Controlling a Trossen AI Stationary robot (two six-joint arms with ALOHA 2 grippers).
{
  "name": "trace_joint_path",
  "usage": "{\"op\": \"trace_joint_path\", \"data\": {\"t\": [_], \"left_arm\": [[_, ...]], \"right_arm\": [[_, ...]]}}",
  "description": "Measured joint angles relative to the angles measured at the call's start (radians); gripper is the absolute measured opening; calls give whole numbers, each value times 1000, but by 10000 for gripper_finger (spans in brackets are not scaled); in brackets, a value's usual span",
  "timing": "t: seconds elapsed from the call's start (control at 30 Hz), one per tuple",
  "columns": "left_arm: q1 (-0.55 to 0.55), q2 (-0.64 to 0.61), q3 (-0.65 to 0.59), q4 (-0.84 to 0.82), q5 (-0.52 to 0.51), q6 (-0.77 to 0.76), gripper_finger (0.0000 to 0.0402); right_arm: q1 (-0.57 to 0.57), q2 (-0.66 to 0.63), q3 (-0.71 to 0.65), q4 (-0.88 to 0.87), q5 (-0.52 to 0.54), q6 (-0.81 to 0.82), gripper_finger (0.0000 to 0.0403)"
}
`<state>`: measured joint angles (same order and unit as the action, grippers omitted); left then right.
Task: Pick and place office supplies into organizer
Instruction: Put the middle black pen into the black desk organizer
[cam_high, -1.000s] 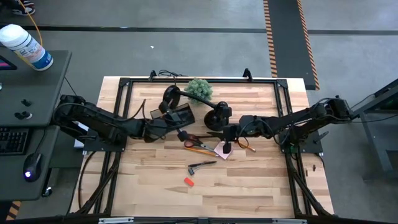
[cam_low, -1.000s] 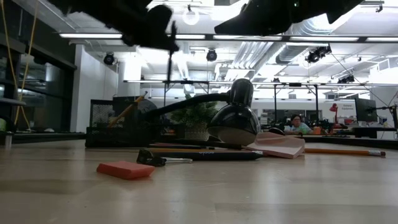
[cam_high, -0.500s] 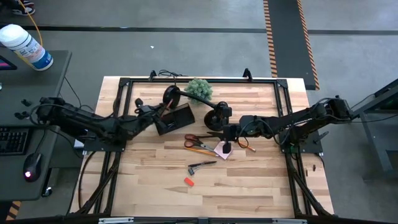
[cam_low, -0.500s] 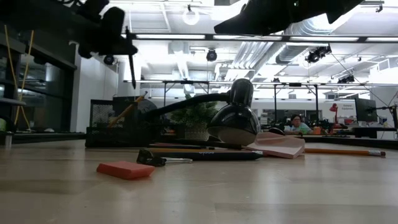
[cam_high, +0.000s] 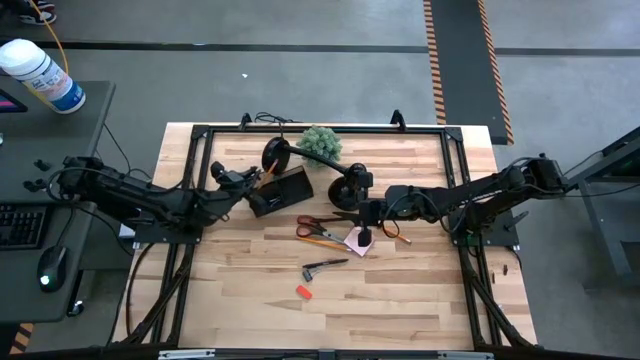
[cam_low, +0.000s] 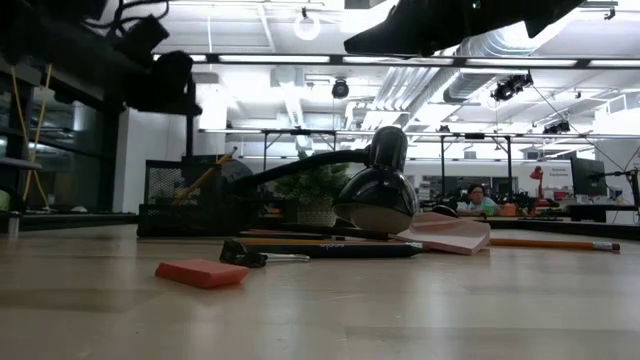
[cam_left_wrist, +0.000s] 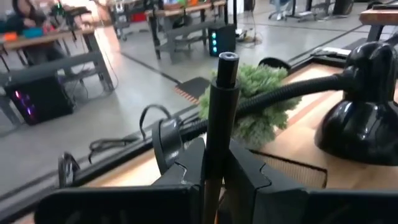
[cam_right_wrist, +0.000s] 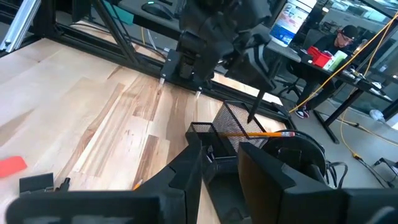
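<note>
Black and slim, a pen-like tool (cam_left_wrist: 219, 130) stands clamped between the narrowed jaws of the left gripper (cam_high: 240, 180), its capped end rising past the fingers (cam_left_wrist: 249, 174) toward the green fuzzy plant (cam_left_wrist: 255, 102) and the glossy black lamp (cam_left_wrist: 360, 106). That gripper hangs above the table, just beside the dark mesh organizer box (cam_high: 281, 190), where an orange-yellow pencil (cam_right_wrist: 258, 133) leans across the rim. The right gripper (cam_high: 366, 238) hovers high, its jaws partly apart and holding nothing, directly over the pink sticky-note pad (cam_high: 357, 243). Beside those jaws, toward the left arm, lie the orange-handled scissors (cam_high: 316, 229). Farther out on the pale wooden table (cam_high: 400, 300) rest a small dark-headed tool (cam_high: 322, 268) and a flat red-orange block (cam_low: 202, 272). A second orange pencil (cam_low: 545, 243) lies flat beyond the pad.
</note>
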<state>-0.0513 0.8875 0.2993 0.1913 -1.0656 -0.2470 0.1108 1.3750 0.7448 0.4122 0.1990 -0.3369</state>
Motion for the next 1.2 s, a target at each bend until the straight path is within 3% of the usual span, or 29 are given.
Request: {"op": "trace_joint_path", "data": {"t": [0.53,1.2], "left_arm": [[0,0,0,-174,19,-191,32],[0,0,0,-203,52,-203,33]], "right_arm": [[0,0,0,0,-4,0,94],[0,0,0,3,-10,15,94]]}}
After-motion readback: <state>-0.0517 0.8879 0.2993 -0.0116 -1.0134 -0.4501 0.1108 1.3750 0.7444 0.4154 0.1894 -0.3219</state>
